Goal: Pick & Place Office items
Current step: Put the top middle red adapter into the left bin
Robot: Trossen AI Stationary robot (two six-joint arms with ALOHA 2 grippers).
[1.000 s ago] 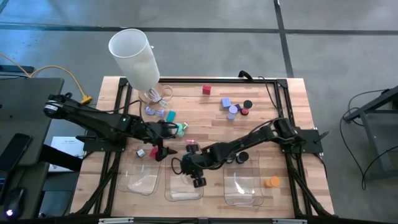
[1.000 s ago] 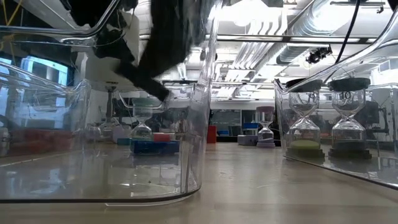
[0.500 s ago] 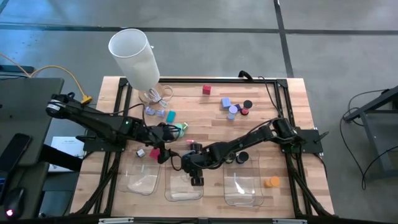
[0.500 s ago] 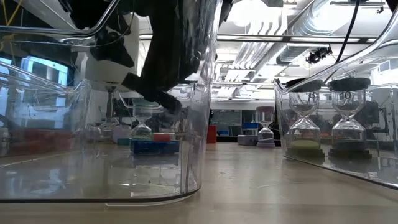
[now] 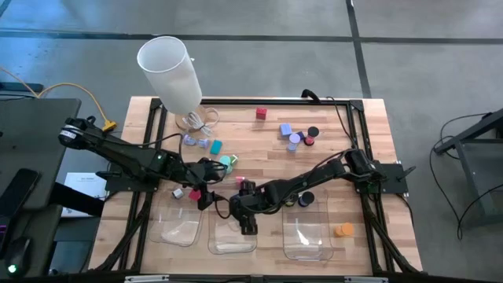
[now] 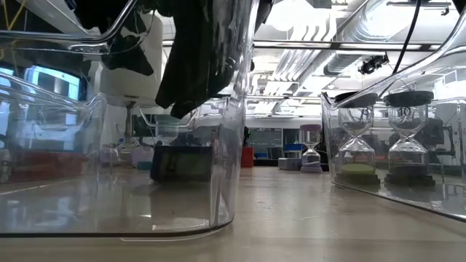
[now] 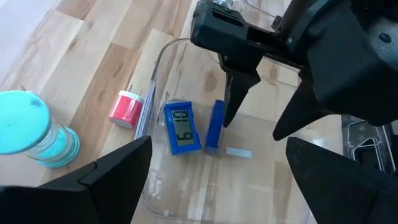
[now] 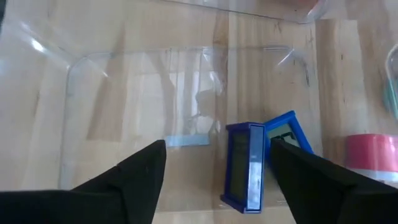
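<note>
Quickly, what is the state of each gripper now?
Left gripper: open, holding nothing.
Right gripper: open, empty, above the blue timers in the middle tray.

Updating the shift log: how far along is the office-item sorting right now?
Done: two blue timers lie in the middle clear tray, and hourglasses stand in the right tray. In hand: nothing; the right end effector hangs open above the timers, the left end effector open nearby. Left: the red cube, purple and black caps and the teal hourglass remain on the table.

Lab: exposed ceiling ducts [image 6: 342, 33]
</note>
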